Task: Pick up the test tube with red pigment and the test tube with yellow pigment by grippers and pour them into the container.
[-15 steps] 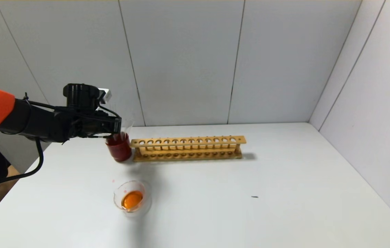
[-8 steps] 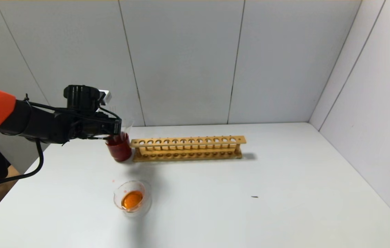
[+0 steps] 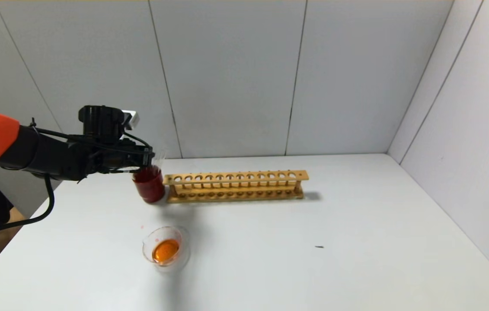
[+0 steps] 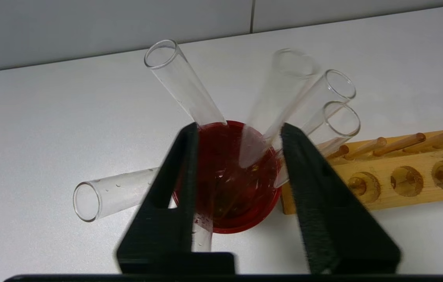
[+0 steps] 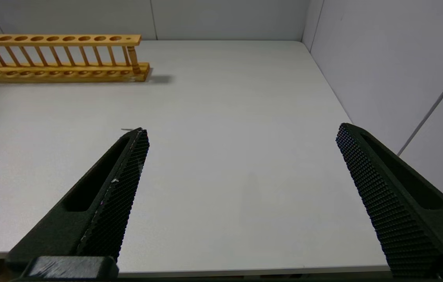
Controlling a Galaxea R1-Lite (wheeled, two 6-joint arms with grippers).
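Orange liquid already sits pooled in the container, the clear glass dish near the front of the white table, which suggests both pigments have been poured and mixed. No tube with red or yellow liquid in it shows anywhere now, so I cannot tell which of the spent tubes was which.

Over by the dark red cup, which stands touching the left end of the wooden test tube rack, the left gripper hovers just above the rim with its fingers parted and nothing between them. One blurred test tube leans in the cup between the jaws, apparently just let go and settling. Several other empty test tubes splay outward from the same cup.

The right gripper hangs over bare table at the right side, fingers spread wide, idle.

By my reading the pouring is done and the last empty tube has been dropped off; what seems left is only for the left arm to pull clear of the cup without knocking the leaning glass
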